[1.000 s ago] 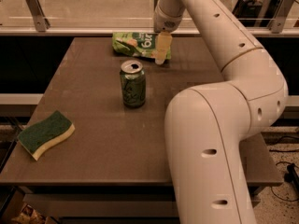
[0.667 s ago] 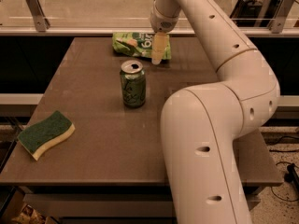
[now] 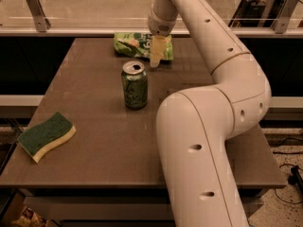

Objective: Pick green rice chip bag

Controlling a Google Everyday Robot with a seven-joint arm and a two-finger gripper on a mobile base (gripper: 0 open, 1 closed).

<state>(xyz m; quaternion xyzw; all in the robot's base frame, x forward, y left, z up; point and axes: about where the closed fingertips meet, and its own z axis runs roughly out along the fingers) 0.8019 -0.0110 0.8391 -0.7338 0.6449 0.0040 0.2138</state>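
The green rice chip bag (image 3: 135, 45) lies flat at the far edge of the brown table (image 3: 94, 136), a light-green crinkly pouch with pale orange chip pictures. My gripper (image 3: 156, 56) hangs down from the white arm right over the bag's right part, its pale fingers pointing at the table in front of the bag. The arm covers part of the bag's right end.
A green soda can (image 3: 135, 85) stands upright in the middle of the table, just in front and left of the gripper. A green-and-yellow sponge (image 3: 46, 135) lies near the front left corner. A rail runs behind the table's far edge.
The gripper has shifted slightly left along the bag's right part. The bag, can and sponge have not moved.
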